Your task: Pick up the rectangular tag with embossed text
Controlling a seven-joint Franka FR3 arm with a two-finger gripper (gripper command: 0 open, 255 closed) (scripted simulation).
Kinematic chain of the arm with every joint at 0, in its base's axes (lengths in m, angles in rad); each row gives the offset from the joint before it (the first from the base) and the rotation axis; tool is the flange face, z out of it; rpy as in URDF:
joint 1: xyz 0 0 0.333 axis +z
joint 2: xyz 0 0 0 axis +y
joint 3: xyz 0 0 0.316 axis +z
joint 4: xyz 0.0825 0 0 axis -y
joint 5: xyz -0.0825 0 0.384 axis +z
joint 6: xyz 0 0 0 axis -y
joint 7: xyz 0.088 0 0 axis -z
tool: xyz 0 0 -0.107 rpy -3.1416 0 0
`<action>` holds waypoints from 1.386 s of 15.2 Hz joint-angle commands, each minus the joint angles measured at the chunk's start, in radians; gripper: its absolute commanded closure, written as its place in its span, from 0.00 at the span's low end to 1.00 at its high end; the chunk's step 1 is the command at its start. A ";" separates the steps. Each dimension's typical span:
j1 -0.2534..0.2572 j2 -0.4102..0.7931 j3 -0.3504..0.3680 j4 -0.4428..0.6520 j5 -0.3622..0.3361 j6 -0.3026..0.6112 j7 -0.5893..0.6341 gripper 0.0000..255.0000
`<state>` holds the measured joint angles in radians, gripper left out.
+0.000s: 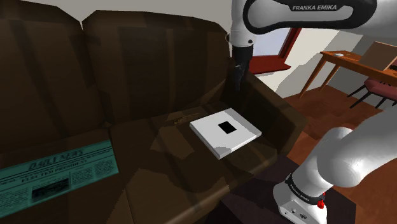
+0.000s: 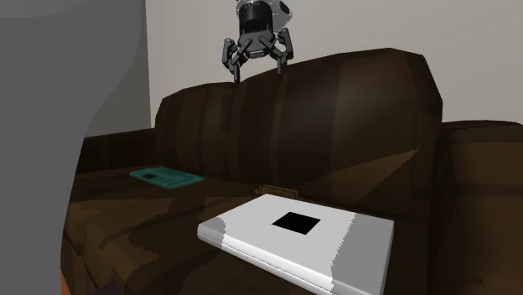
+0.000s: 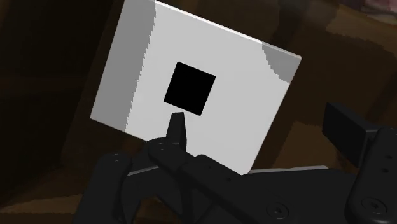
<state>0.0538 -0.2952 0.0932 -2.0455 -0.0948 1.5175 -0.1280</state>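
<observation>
1. My pincer (image 2: 258, 70) hangs empty, fingers apart, above the sofa (image 2: 352, 109).
2. The small brown tag (image 2: 277, 189) lies on the seat, at twelve o'clock of the white slab (image 2: 335, 243) in the second exterior view.
3. Descent, grasp and lift all remain.

The sofa (image 1: 146, 76) is dark brown, mottled with lighter brown patches across its seat. The slab (image 1: 226, 132) lying on it is white, with a black square at its middle and grey shading at its corners. The newspaper (image 1: 57, 175) is teal with dark print and dark headline lettering. A small tag (image 2: 277, 189) reads tan-brown against the darker cushion. The arm (image 1: 343, 159) is white with dark joints, a black band (image 1: 299, 16) carrying white lettering, and a red button (image 1: 320, 204) near its base. The gripper (image 2: 257, 71) is black with grey highlights. The window frame (image 1: 270, 63) is red, the table (image 1: 340, 57) orange-brown, the chair seat (image 1: 382, 86) dull red, the floor (image 1: 324, 105) reddish brown and the wall (image 2: 469, 50) pale grey.
</observation>
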 commanded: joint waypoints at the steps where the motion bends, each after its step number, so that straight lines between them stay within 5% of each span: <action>1: 0.010 0.103 0.017 0.071 -0.044 -0.007 -0.035 0.00; 10: 0.085 0.538 0.087 0.407 -0.266 -0.083 -0.168 0.00; 21: 0.258 1.040 0.099 0.836 -0.554 -0.202 -0.391 0.00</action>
<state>0.2981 0.7017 0.1955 -1.2415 -0.6194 1.3191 -0.4905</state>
